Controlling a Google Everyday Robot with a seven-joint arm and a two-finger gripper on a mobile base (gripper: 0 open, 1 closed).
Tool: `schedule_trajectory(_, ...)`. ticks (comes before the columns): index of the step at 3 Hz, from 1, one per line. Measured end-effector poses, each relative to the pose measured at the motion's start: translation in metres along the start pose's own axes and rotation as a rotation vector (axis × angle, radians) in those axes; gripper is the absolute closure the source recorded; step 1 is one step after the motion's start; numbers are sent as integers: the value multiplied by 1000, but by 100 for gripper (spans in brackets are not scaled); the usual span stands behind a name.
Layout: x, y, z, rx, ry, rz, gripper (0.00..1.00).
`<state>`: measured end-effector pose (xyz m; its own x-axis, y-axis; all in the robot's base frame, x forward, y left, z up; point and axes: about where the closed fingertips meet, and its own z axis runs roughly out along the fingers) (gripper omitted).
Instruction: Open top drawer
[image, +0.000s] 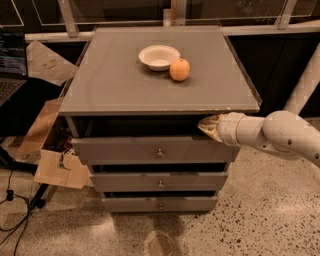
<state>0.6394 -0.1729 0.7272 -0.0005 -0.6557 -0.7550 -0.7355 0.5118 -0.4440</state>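
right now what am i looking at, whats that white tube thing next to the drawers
The white tube is a robot's arm, reaching in from the picture's right. Its tip is the gripper, sitting at the upper right corner of the top drawer, just under the cabinet top. There is one picture, from a camera looking down at the cabinet's front. On top lie a white bowl and an orange. The gripper carries no loose object that I can see.
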Motion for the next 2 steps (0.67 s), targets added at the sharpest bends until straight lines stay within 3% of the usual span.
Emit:
schedule_trajectory(1,0,0,0,0,0,0,100)
schedule_trajectory(2,22,15,18,-2,35,67,100)
